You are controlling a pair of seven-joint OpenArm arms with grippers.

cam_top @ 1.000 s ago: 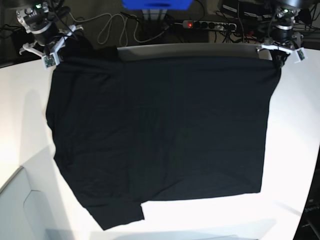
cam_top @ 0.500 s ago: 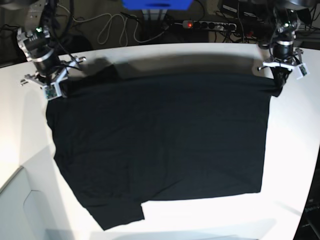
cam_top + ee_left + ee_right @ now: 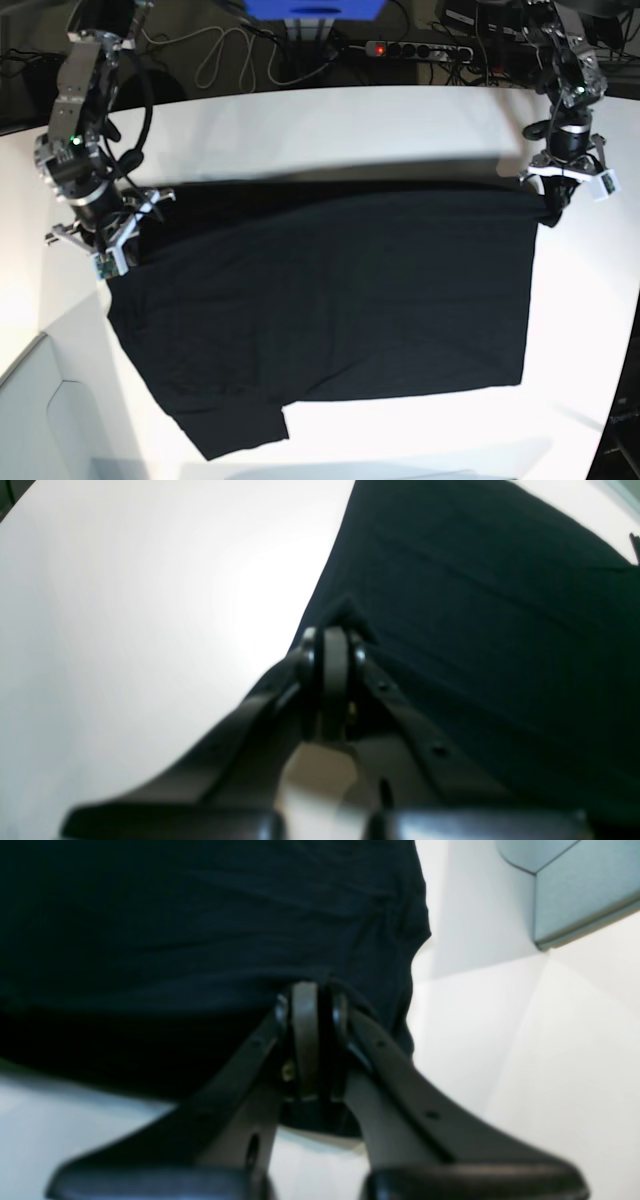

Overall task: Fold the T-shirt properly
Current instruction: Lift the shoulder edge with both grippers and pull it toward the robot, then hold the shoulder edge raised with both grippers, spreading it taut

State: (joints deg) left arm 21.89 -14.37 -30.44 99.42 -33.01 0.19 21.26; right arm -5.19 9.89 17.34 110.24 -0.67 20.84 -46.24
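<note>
Black cloth of the T-shirt covers mid-worktop, with bare white surface along the far edge and both side edges. Right pincer is clamped tight on one far corner of the shirt, left pincer likewise on the other; a sleeve reaches toward the near edge.

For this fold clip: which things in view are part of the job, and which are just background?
Part of the job:
- T-shirt, black, spread on the table
- left gripper, shut on a T-shirt corner
- right gripper, shut on the opposite corner

Just background:
- white table
- power strip with a lit red switch
- cables behind the table
- blue box at the far edge
</note>
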